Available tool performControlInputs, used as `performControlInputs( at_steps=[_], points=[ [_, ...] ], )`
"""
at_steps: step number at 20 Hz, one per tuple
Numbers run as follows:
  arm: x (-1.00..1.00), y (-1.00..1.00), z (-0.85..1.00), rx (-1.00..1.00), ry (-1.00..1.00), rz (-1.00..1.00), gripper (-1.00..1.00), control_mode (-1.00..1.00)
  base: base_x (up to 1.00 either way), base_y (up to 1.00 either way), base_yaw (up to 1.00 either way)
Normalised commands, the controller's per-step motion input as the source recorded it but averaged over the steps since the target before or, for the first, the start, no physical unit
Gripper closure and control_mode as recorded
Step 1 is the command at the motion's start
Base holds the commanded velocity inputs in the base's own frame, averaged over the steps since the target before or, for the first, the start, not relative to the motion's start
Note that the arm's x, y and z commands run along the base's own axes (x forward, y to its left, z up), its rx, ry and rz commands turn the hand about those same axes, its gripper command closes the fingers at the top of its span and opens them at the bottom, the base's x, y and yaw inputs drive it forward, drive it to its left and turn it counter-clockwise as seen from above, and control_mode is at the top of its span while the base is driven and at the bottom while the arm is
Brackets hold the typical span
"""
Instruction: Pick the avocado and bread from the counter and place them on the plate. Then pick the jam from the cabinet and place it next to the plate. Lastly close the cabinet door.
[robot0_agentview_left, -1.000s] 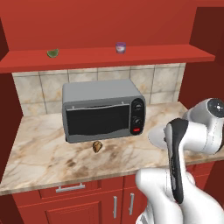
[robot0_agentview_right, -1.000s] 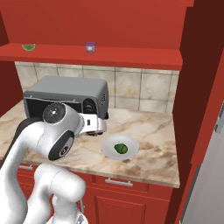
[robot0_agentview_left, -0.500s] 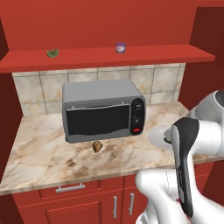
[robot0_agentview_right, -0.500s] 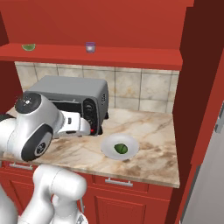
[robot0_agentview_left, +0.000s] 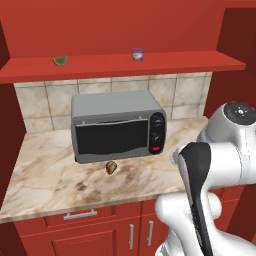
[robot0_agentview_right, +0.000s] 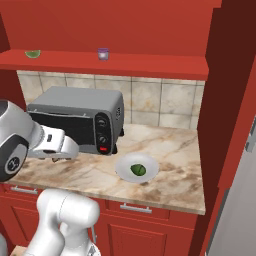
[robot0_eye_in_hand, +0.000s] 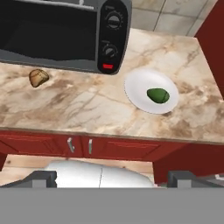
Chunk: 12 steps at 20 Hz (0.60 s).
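Over the last second the arm had swung from left of centre toward the left edge of the right base view, away from the plate (robot0_agentview_right: 150, 173) at lower centre. That suggested the avocado step was finished and the bread came next. The counter (robot0_agentview_left: 45, 175) ran across the middle of the left base view, with the toaster oven (robot0_agentview_left: 116, 126) at centre. On the shelf at upper centre stood the purple jam (robot0_agentview_left: 138, 54). The avocado (robot0_eye_in_hand: 158, 95), dark green and glossy, lay on the plate at right of centre in the hand view. The bread (robot0_eye_in_hand: 38, 77), tan and lumpy, sat at the left, just before the oven door. The gripper (robot0_eye_in_hand: 113, 178) had its fingers spread wide, empty.
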Motion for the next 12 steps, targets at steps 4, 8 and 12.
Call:
performControlInputs(
  at_steps=[4, 8, 12],
  points=[
    [0.00, 0.53, -0.05, 0.00, 0.04, -0.11, -1.00, -1.00, 0.00, 0.00, 0.00],
    [0.00, 0.45, -0.05, 0.00, 0.00, -0.06, -1.00, -1.00, 0.00, 0.00, 0.00],
    [0.00, 0.39, -0.09, 0.02, 0.00, -0.01, -1.00, -1.00, 0.00, 0.00, 0.00]
  ],
)
